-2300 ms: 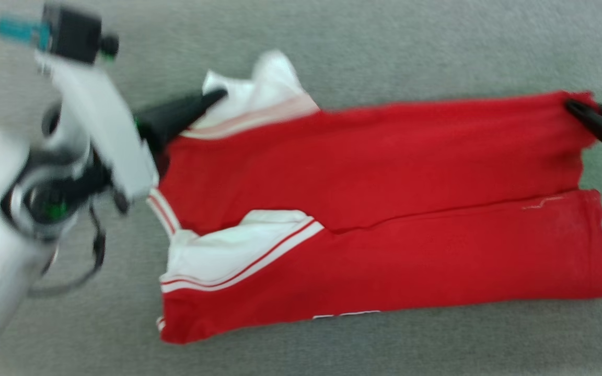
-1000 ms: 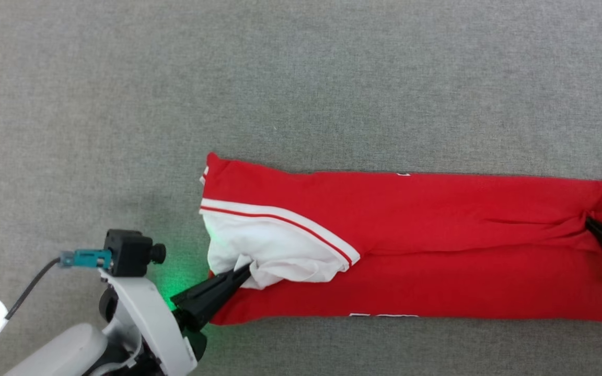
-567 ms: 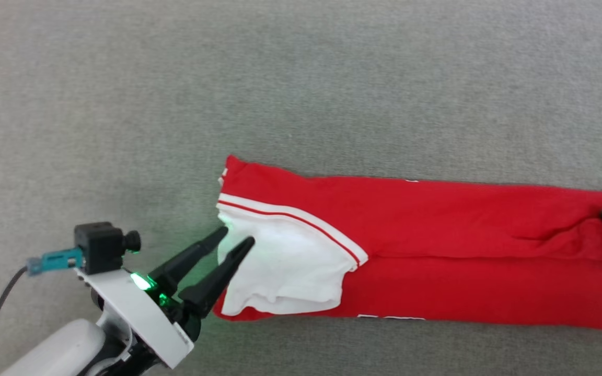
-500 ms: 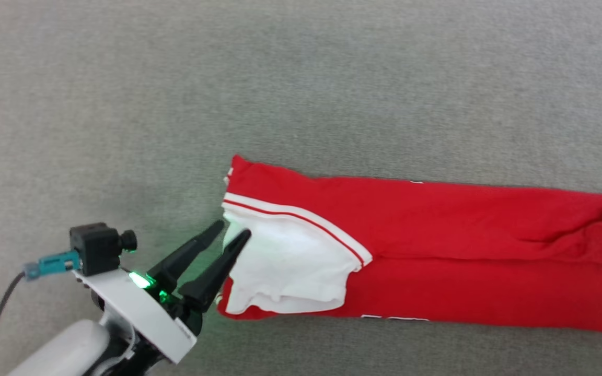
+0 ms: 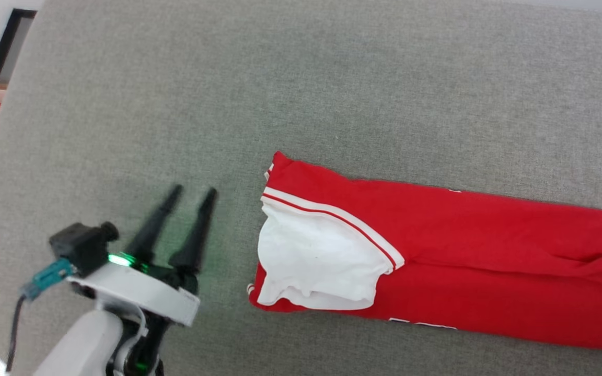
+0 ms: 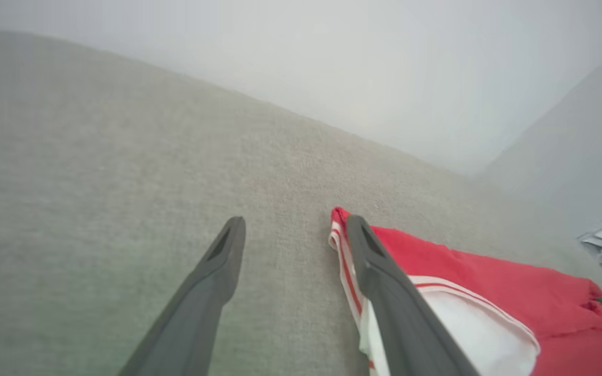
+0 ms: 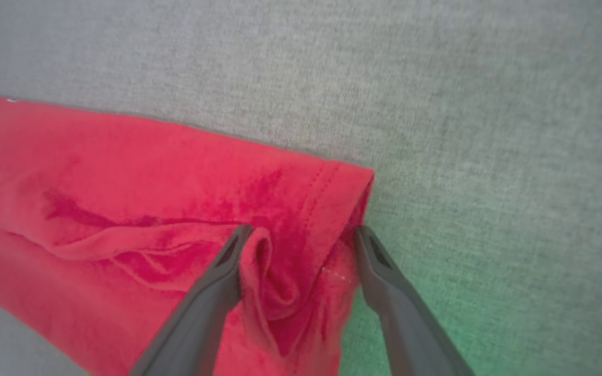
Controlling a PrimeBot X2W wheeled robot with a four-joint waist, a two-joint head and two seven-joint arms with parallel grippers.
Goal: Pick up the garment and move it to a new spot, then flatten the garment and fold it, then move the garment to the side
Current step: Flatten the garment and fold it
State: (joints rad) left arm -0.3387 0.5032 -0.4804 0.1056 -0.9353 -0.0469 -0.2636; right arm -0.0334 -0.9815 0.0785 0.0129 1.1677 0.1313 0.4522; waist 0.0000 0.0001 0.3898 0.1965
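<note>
Now, left gripper (image 5: 192,192): fingers spread, empty; I've backed it off the sleeve (image 5: 311,261) it pinched a second ago.
Garment (image 5: 489,250): folded into a long red strip, flat on the grey surface (image 5: 175,104), just right of that gripper.
Right gripper (image 7: 302,230): wide, straddling a bunched hem fold, no longer clamped.

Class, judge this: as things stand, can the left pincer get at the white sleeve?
Probably yes: the left pincer is open, just beside the sleeve, with bare grey surface between them.
</note>
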